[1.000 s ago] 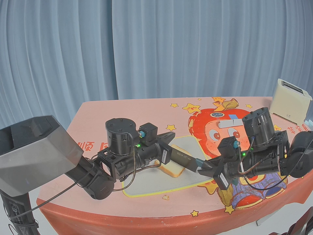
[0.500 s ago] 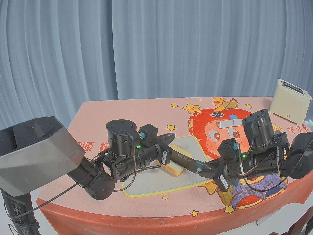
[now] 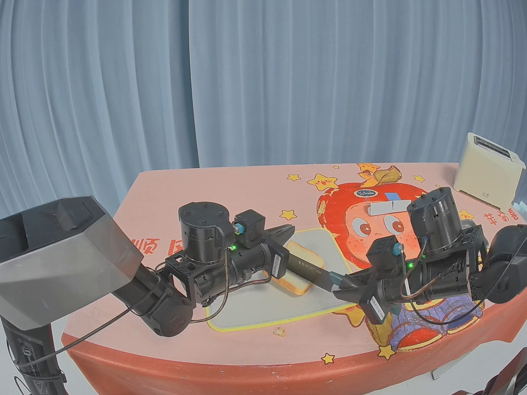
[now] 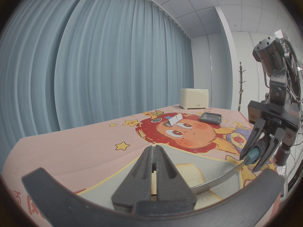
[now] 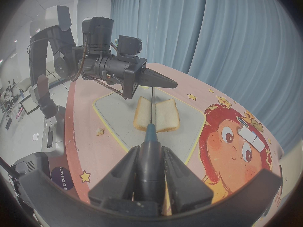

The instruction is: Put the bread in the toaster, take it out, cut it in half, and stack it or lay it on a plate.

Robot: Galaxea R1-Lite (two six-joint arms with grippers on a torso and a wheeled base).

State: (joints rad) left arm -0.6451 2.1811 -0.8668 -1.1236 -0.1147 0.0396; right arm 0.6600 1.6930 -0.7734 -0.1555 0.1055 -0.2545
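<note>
A pink cartoon-printed table (image 3: 219, 193) stands before blue curtains (image 3: 274, 56). The bread (image 3: 296, 288) lies on a grey board (image 3: 258, 308) near the front edge. The right claw (image 3: 339, 282) clamps a knife (image 3: 310, 265) lying across the bread's middle. The left claw (image 3: 289, 229), closed and empty, hovers over the bread. The toaster (image 3: 488, 172) sits well apart, at the far right corner.

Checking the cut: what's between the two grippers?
The bread on the mat, the knife in the right gripper crossing its middle toward the left gripper; right wrist view shows it.
</note>
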